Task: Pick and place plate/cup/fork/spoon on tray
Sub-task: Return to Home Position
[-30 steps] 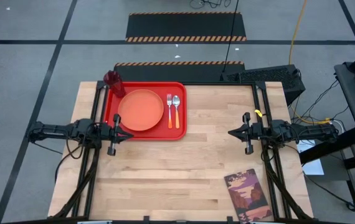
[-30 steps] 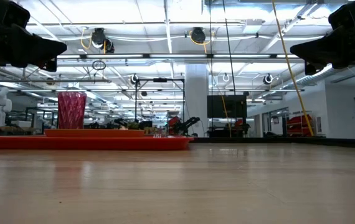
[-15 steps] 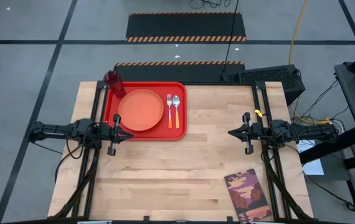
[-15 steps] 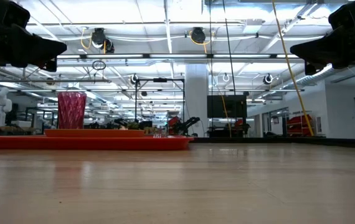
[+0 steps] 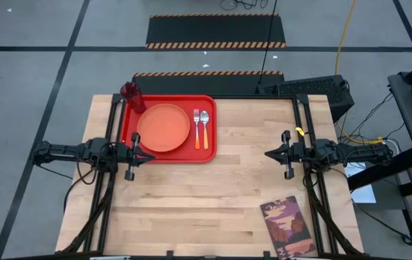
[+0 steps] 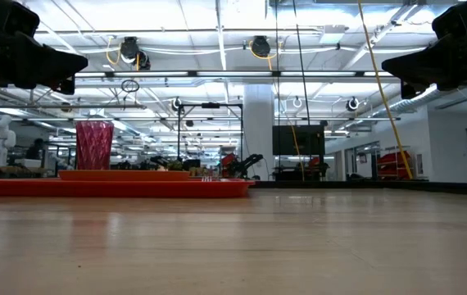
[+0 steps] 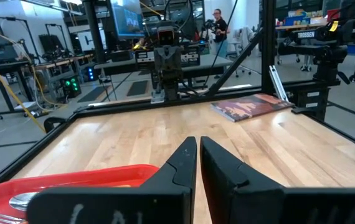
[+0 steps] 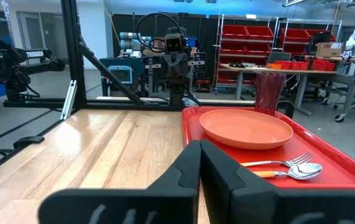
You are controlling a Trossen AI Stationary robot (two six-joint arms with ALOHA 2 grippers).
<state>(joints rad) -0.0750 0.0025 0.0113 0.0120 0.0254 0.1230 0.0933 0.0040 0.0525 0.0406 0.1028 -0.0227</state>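
The red tray (image 5: 210, 153) lies at the table's far left. On it rest the orange plate (image 5: 163, 128), the dark red cup (image 5: 131, 94) upright in its far left corner, and the fork (image 5: 196, 128) and spoon (image 5: 205, 128) side by side right of the plate. In the right wrist view the plate (image 8: 246, 127), cup (image 8: 269, 92), fork (image 8: 289, 162) and spoon (image 8: 299, 170) also show. My left gripper (image 5: 150, 156) is shut and empty, above the tray's near left edge. My right gripper (image 5: 268, 154) is shut and empty, over bare table at the right.
A brownish printed book (image 5: 287, 227) lies at the table's near right corner, also in the left wrist view (image 7: 250, 106). Bare wood (image 5: 213, 202) lies between the arms and toward the near edge. Dark frame rails (image 5: 303, 119) run along both sides.
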